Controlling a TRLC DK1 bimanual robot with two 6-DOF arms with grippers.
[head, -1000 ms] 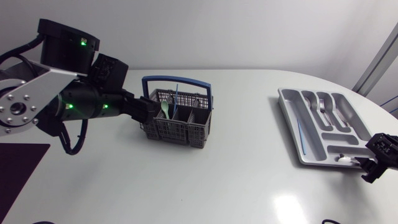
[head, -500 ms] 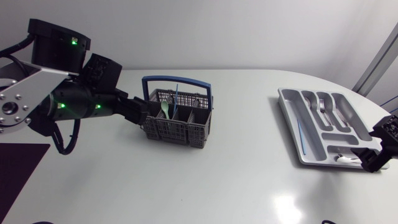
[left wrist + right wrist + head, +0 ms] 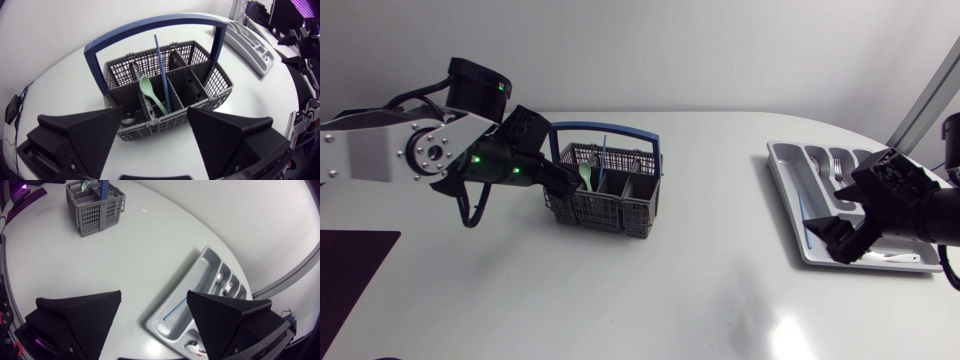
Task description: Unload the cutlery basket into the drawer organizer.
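Right fingers (image 3: pixel 80 315) wide, moved in over organizer (image 3: pixel 782 160), left fingers (image 3: pixel 85 135) wide, still facing basket (image 3: pixel 222 82).

Apart from the job's own things, I see only the white, glossy table top with a rounded outline (image 3: pixel 700 270) and one mat. In the head view the table's far edge curves round towards the right. The sheen throws back a soft bright patch of light (image 3: pixel 782 325) near the front edge, right of the middle. A flat, dark maroon rectangular mat (image 3: pixel 350 280) lies at the front left, with white table showing along its far and right sides. Its left end runs out of my view. I cannot tell whether it sits wholly on the top or overhangs the edge.
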